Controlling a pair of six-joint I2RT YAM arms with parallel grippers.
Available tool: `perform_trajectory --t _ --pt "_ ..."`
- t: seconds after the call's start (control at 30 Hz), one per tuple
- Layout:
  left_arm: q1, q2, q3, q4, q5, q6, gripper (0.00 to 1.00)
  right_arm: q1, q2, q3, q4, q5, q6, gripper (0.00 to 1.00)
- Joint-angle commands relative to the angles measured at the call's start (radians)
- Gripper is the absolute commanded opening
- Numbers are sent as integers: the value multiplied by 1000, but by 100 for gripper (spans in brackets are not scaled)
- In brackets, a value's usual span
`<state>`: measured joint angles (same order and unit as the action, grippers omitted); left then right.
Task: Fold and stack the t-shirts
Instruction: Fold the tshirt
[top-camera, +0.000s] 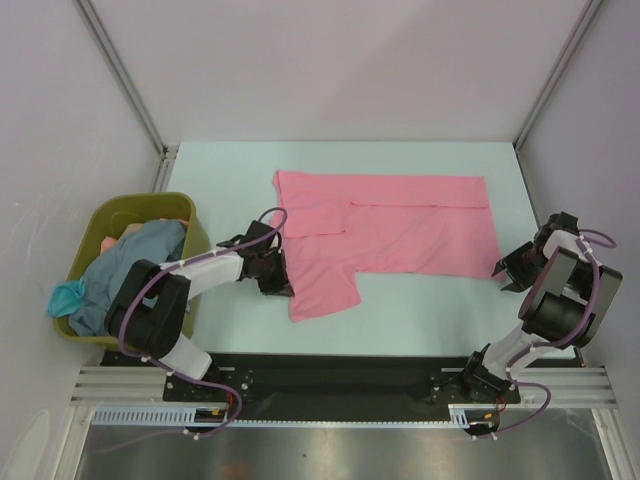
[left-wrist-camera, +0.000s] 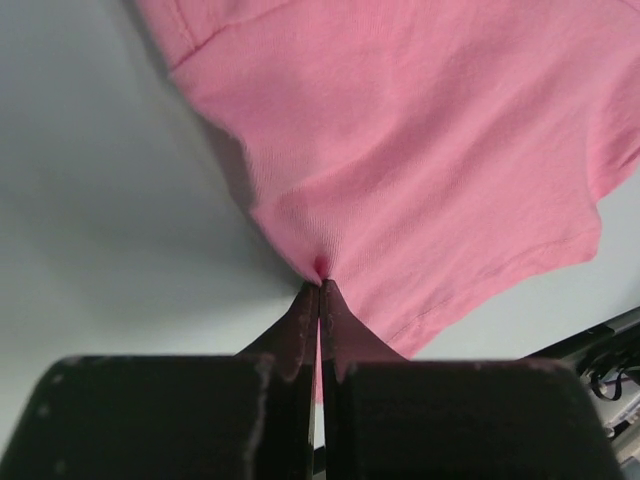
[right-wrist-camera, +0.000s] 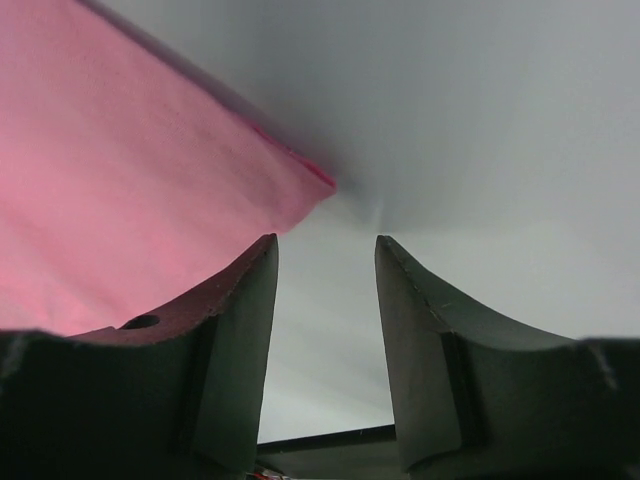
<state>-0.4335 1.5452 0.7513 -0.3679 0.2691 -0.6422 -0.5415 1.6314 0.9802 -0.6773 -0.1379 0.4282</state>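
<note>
The pale worktop fills the middle of the overhead view, and the pink t-shirt lies flat across its centre, partly folded, with a flap hanging toward the lower edge of the frame. At centre left, the olive-green bin holds a grey-blue shirt and a teal one spilling over its rim; neither wrist camera shows these. From overhead, the grip of each arm is too small to read. The left wrist view settles it: the left fingers are pressed together, pinching a small tuck of the pink shirt's edge. In the right wrist view, the right fingers stand spread over bare worktop, with the shirt's corner just beyond them at upper left.
</note>
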Motion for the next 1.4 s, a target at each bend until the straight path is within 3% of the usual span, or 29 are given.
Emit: perform_trajectory --t 0.0,0.2,0.4,0.53,0.6,1.1,1.37 --pt "9 -22 42 1 2 79 0 -26 16 23 35 -9 -29 49" --pt "9 -23 71 -22 24 124 0 -29 62 37 81 -51 41 50" --pt "12 -59 89 -45 6 141 0 -32 91 22 100 -31 93 41" --pt "10 -100 105 -51 2 145 0 -32 102 46 88 0 74 7" --pt "12 -115 118 -55 1 148 0 -28 107 67 68 14 61 0" --pt "12 -106 332 -138 -85 104 0 104 77 233 -8 80 -20 0" --pt "73 -31 483 -151 -122 85 0 126 206 409 -64 72 -42 0"
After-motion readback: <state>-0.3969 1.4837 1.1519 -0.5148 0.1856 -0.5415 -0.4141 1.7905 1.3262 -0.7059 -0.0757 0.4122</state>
